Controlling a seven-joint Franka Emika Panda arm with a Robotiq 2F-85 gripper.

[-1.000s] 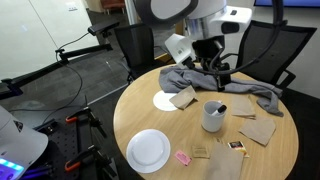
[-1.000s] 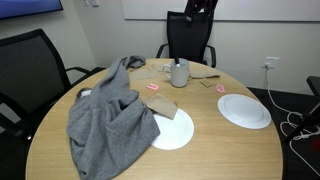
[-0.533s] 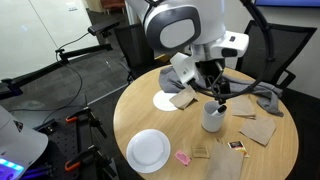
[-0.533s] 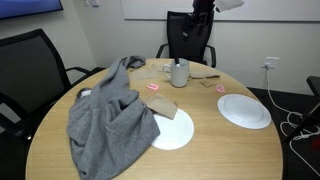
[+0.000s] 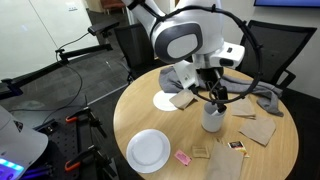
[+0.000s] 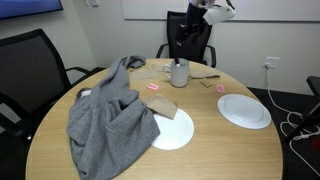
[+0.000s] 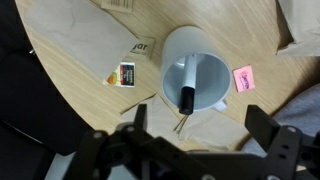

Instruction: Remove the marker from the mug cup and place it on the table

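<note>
Compared with one second ago, your gripper [image 5: 217, 98] has travelled mostly straight down to a position directly above the mug cup [image 5: 212, 118]. Nothing else on the tabletop [image 5: 130, 122] has shifted.

Wrist view: the two dark fingers [image 7: 262, 128] stand well apart and hold nothing, and the mug cup's opening lies just ahead of the gap between them.

Mug cup [image 7: 196, 60] — a plain, smooth, light grey-white cylinder, seen from above as a round opening.

Marker [image 7: 189, 78] — a thin stick with a white body and a black end. It lies slanted inside the mug cup, black end against the wall nearest the gripper.

Tabletop [image 7: 90, 50]: round, light wood colour, with a fine straight grain.

Flat paper sachets lie around the mug cup:
- a pink one [image 7: 243, 78], with small print too blurred to read;
- a brown one [image 7: 143, 50], whose dark lettering ends in what reads as "ar";
- a white one with a red-and-black label [image 7: 124, 73], its text illegible.

In an exterior view, the soft, creased grey cloth [image 6: 108, 110] is heaped over one side of the tabletop and overlaps the edge of a flat round white plate [image 6: 172, 133]. A second white plate [image 6: 244, 110] lies bare, well apart from the mug cup [image 6: 179, 73].
</note>
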